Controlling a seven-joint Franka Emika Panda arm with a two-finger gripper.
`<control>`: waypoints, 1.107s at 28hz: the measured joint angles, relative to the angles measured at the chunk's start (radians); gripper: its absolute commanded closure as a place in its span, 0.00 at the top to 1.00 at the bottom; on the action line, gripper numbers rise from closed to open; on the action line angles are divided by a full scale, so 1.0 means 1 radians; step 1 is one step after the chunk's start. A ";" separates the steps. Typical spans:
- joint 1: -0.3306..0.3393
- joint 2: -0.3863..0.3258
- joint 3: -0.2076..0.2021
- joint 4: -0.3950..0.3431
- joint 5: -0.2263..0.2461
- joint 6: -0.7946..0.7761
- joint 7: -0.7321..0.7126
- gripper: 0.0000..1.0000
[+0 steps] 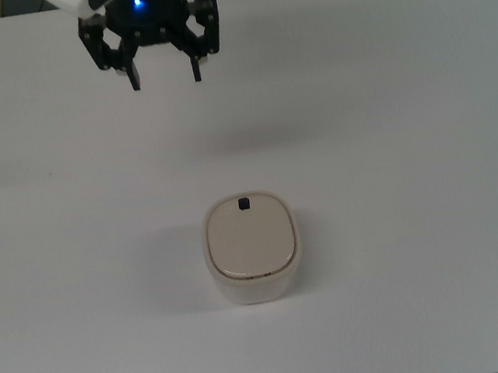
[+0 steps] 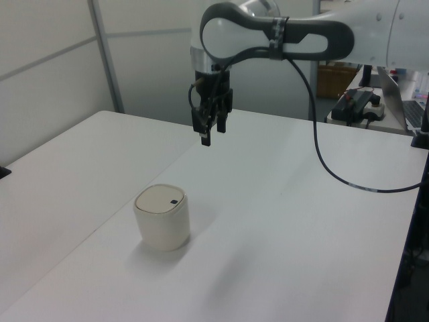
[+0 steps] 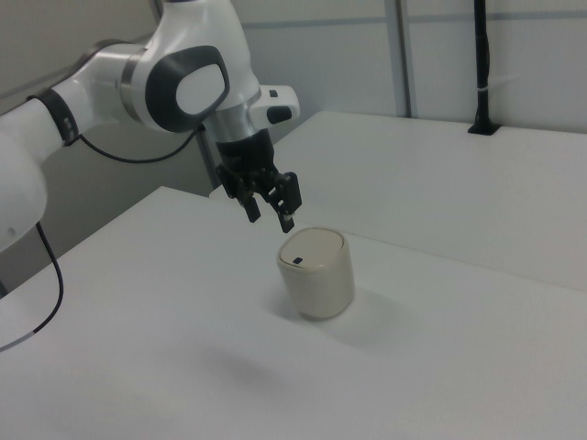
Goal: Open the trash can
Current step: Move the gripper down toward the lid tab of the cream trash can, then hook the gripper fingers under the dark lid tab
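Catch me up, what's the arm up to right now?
The gripper hangs open in the air above the white table, holding nothing. The trash can stands alone on the table with its lid flat and shut. Its small dark button sits at the lid edge nearest the gripper in the top view. The gripper is apart from the can and touches nothing, so the opening has not begun.

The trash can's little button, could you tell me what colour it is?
Dark, nearly black, on the cream trash can; the button shows best in the top view.
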 measured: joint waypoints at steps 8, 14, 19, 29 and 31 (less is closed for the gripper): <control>0.007 0.018 0.002 0.000 0.000 0.046 0.014 0.00; 0.019 0.036 0.002 0.000 0.000 0.091 0.038 0.00; 0.038 0.071 0.003 0.000 0.000 0.151 0.048 0.00; 0.083 0.153 0.003 0.000 -0.034 0.266 0.101 0.00; 0.088 0.164 0.003 0.000 -0.039 0.273 0.107 0.00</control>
